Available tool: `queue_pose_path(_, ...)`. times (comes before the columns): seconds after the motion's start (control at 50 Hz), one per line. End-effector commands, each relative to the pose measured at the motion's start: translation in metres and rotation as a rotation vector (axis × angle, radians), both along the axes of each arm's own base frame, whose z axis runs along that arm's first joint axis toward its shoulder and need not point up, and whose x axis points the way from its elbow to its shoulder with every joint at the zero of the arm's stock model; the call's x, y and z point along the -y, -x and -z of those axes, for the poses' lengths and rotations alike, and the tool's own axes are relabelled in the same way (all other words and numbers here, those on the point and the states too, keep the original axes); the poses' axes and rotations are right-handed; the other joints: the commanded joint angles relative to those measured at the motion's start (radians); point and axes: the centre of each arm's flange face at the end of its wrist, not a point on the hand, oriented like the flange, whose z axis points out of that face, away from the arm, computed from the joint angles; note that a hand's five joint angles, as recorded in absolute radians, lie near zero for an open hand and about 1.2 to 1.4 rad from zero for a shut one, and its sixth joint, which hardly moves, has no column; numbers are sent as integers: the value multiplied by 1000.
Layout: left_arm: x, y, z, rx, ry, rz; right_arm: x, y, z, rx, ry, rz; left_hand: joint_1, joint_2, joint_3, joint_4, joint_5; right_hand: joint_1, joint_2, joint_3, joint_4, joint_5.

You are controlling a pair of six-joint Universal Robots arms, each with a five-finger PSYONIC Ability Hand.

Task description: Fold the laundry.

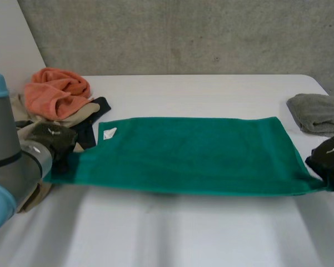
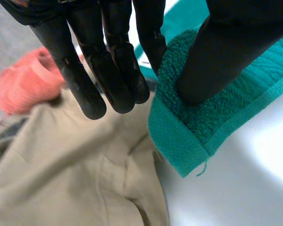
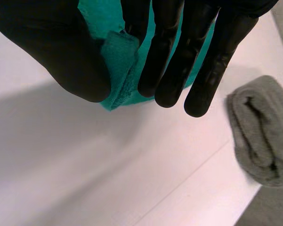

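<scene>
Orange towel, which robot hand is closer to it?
Left. The left hand pinches a corner of the green towel near the orange towel; the right hand pinches the other end, far across the table.

White table (image 1: 211,89), with a green towel (image 1: 189,153) spread wide across the middle. Off the towel's left end, a heap of laundry: orange cloth (image 1: 55,92) at the far side, beige garment (image 1: 84,114) reaching the towel's near corner, black cloth (image 1: 101,105) by the far corner. Off the right end, apart from the towel, a folded grey towel (image 1: 319,114).
</scene>
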Motion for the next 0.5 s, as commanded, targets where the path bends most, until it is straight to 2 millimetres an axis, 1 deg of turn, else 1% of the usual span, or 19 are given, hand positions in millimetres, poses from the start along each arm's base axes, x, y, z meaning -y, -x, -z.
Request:
queue_pose_path(0.02, 29, 14, 45, 55, -31, 16, 36, -2, 33, -4, 107, 4, 272, 199, 204, 196, 250, 409, 221, 210, 208, 232)
queue_pose_path(0.04, 43, 19, 45, 42, -4, 13, 49, -4, 30, 2, 166, 9, 272, 199, 204, 196, 250, 409, 221, 210, 208, 232)
queue_pose_path(0.08, 56, 25, 40, 30, 35, 10, 61, -8, 23, 19, 232, 16, 272, 199, 204, 196, 250, 409, 221, 210, 208, 232)
queue_pose_path(0.1, 62, 28, 35, 22, 60, 8, 74, -13, 15, 47, 296, 27, 272, 199, 204, 196, 250, 409, 221, 210, 208, 232)
queue_pose_path(0.12, 77, 33, 23, 3, 123, -1, 82, -17, 8, 64, 339, 29, 272, 199, 204, 196, 250, 409, 221, 210, 208, 232)
queue_pose_path(0.16, 92, 39, 6, -28, 204, -8, 94, -24, -4, 96, 410, 33, 272, 199, 204, 196, 250, 409, 221, 210, 208, 232)
queue_pose_path(0.18, 99, 42, -2, -45, 248, -13, 107, -31, -22, 129, 502, 32, 272, 199, 204, 196, 250, 409, 221, 210, 208, 232)
queue_pose_path(0.2, 114, 48, -24, -88, 352, -15, 113, -35, -32, 148, 557, 28, 272, 199, 204, 196, 250, 409, 221, 210, 208, 232)
queue_pose_path(0.22, 120, 51, -36, -112, 409, -15, 121, -37, -46, 167, 628, 25, 272, 199, 204, 196, 250, 409, 221, 210, 208, 232)
queue_pose_path(0.24, 125, 55, -49, -138, 470, -12, 126, -38, -55, 180, 678, 25, 272, 199, 204, 196, 250, 409, 221, 210, 208, 232)
queue_pose_path(0.26, 130, 58, -63, -163, 538, -12, 138, -40, -80, 213, 814, 19, 272, 199, 204, 196, 250, 409, 221, 210, 208, 232)
queue_pose_path(0.28, 140, 64, -95, -220, 700, -7, 143, -42, -93, 233, 885, 14, 272, 199, 204, 196, 250, 409, 221, 210, 208, 232)
queue_pose_path(0.32, 145, 65, -122, -271, 833, -12, 151, -44, -118, 266, 1028, 4, 272, 199, 204, 196, 250, 409, 221, 210, 208, 232)
queue_pose_path(0.34, 147, 67, -146, -321, 956, -13, 156, -45, -142, 299, 1166, -3, 272, 199, 204, 196, 250, 409, 221, 210, 208, 232)
queue_pose_path(0.38, 147, 67, -168, -365, 1063, -17, 158, -46, -159, 328, 1282, -8, 272, 199, 204, 196, 250, 409, 221, 210, 208, 232)
queue_pose_path(0.4, 146, 65, -180, -386, 1116, -19, 158, -47, -172, 351, 1367, -12, 272, 199, 204, 196, 250, 409, 221, 210, 208, 232)
queue_pose_path(0.42, 143, 66, -191, -407, 1164, -18, 157, -47, -177, 361, 1399, -14, 272, 199, 204, 196, 250, 409, 221, 210, 208, 232)
queue_pose_path(0.46, 142, 66, -194, -412, 1174, -17, 155, -51, -181, 373, 1432, -19, 272, 199, 204, 196, 250, 409, 221, 210, 208, 232)
queue_pose_path(0.5, 141, 67, -191, -410, 1157, -17, 152, -57, -179, 382, 1413, -24, 272, 199, 204, 196, 250, 409, 221, 210, 208, 232)
